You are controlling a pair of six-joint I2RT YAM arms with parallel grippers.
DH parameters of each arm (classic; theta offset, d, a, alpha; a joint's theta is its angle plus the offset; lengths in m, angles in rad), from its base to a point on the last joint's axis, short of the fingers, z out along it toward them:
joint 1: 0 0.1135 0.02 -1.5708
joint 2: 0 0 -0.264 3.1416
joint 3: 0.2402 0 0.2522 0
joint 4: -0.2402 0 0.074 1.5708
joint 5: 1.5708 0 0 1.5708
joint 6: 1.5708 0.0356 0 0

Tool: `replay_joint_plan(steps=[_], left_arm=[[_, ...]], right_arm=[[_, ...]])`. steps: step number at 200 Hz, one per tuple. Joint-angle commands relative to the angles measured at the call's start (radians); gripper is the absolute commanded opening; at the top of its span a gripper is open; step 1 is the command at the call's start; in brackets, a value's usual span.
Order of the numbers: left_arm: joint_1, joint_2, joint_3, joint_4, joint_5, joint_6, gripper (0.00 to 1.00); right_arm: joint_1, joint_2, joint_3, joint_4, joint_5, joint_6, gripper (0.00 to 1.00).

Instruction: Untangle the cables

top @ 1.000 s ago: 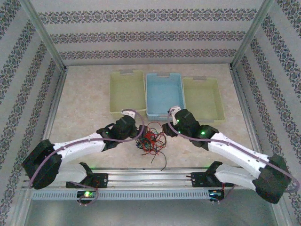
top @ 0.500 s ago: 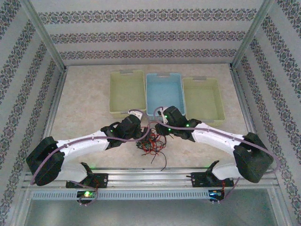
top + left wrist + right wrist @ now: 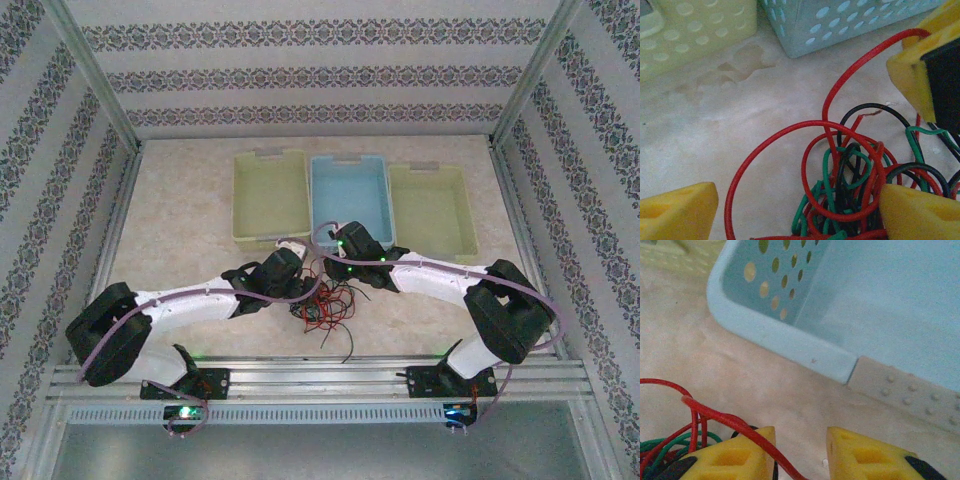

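Note:
The cables (image 3: pixel 326 306) lie as one tangled heap of thin red, green and black wires on the table, in front of the bins. My left gripper (image 3: pixel 303 289) is at the heap's left side. In the left wrist view its jaws (image 3: pixel 797 215) stand open, wide apart, with the cables (image 3: pixel 855 185) between the yellow fingertips (image 3: pixel 680 212). My right gripper (image 3: pixel 333 268) is at the heap's top edge. Its jaws (image 3: pixel 800 455) are open with a gap. A red cable (image 3: pixel 715 415) lies across its left fingertip (image 3: pixel 735 455) and runs down into the gap.
Three bins stand in a row behind the heap: a blue bin (image 3: pixel 350 243) in the middle and a yellow-green bin on either side (image 3: pixel 270 238) (image 3: pixel 432 248). The blue bin's near wall (image 3: pixel 790 342) is close to the right gripper. A metal rail (image 3: pixel 320 375) runs along the near edge.
The right arm swung left and brought its gripper to the top of the heap. The left gripper moved right onto the heap and its jaws narrowed a little.

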Motion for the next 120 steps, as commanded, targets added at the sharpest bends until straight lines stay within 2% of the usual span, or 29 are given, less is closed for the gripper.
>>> replay_joint_plan(steps=[1, 26, 33, 53, 84, 106, 120], left_arm=[[-0.008, 0.042, -0.040, -0.049, -0.003, 0.030, 0.80], [-0.008, 0.050, -0.054, -0.035, -0.005, 0.029, 0.76], [-0.008, 0.052, -0.058, -0.031, -0.007, 0.029, 0.75], [-0.008, 0.057, -0.063, -0.026, -0.015, 0.025, 0.74], [-0.008, 0.054, -0.073, -0.010, -0.032, 0.021, 0.74], [-0.008, 0.051, -0.075, -0.001, -0.034, 0.023, 0.75], [-0.008, 0.049, -0.074, 0.000, -0.032, 0.025, 0.75]], right_arm=[[-0.010, -0.009, -0.011, 0.029, 0.048, 0.026, 0.37], [-0.007, 0.016, -0.012, 0.042, 0.052, 0.039, 0.38], [-0.007, 0.022, -0.012, 0.046, 0.056, 0.046, 0.35], [-0.007, 0.027, -0.020, 0.067, 0.051, 0.059, 0.18], [-0.007, 0.017, -0.043, 0.095, 0.040, 0.072, 0.10], [-0.007, 0.011, -0.063, 0.100, 0.059, 0.079, 0.13], [-0.008, 0.012, -0.073, 0.102, 0.071, 0.086, 0.35]])
